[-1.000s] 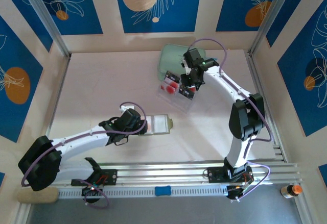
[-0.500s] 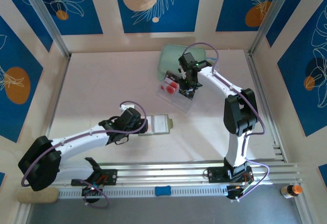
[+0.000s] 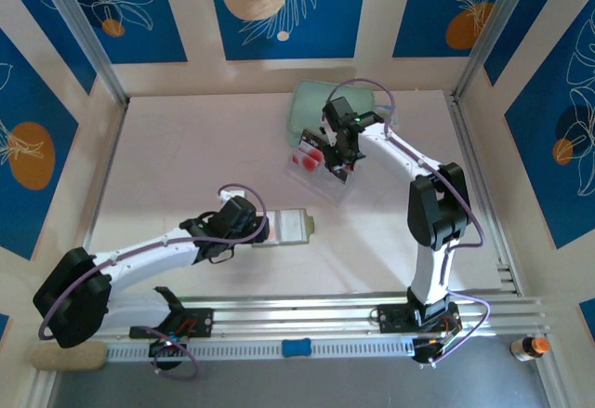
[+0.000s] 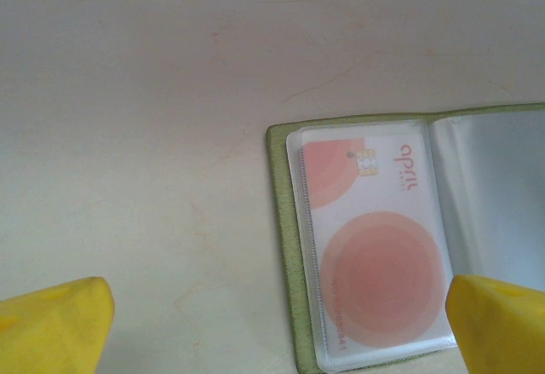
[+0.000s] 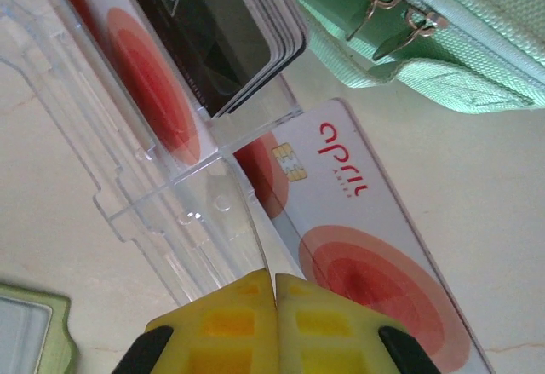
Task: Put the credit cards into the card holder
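One credit card [image 5: 375, 255] lies flat on the table at the clear tray's [image 5: 170, 212] three o'clock. It looks thin, stiff and slick, best pinched by an edge. Above it the right gripper [image 5: 274, 293] is closed; a hold is unclear. At the tray's seven o'clock overhead, the card holder [image 4: 291, 255] lies open under the wide-spread left gripper [image 4: 277, 323].

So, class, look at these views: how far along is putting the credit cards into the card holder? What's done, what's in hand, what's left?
Done: one card sits inside the open card holder. In hand: the right gripper is shut at the clear tray, beside a loose card; a grip isn't certain. Left: that card and the tray's stack.
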Tool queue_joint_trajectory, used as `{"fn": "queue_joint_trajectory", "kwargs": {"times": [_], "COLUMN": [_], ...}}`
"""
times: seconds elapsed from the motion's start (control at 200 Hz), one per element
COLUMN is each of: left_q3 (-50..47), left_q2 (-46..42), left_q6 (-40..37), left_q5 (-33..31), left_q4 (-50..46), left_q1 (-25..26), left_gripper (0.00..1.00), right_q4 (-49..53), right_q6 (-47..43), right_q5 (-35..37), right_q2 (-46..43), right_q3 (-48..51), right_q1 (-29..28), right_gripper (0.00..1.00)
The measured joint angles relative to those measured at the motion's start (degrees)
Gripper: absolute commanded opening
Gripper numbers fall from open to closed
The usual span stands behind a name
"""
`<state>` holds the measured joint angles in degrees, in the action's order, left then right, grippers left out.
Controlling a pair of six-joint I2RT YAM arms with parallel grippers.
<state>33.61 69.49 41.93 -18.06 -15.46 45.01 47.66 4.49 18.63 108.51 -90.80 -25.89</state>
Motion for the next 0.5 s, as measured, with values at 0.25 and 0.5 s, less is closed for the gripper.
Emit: {"fn": "queue_joint_trajectory", "kwargs": {"times": [0.25, 0.5], "left_q3": [0.00, 0.00], "left_q2": [0.00, 0.00], "left_q6": [0.00, 0.00], "left_q5": [0.00, 0.00], "left_q4": [0.00, 0.00], "left_q1": [0.00, 0.00], "left_gripper": [1.00, 1.00], "right_q4": [-0.96, -1.31], "right_q6": [-3.10, -4.07], "right_q5": [-0.83, -0.92], "right_q2": [-3.72, -9.16], "right_q3": [2.40, 2.45], "right_q1": [-0.92, -2.29], "right_gripper": [0.00, 0.00]}}
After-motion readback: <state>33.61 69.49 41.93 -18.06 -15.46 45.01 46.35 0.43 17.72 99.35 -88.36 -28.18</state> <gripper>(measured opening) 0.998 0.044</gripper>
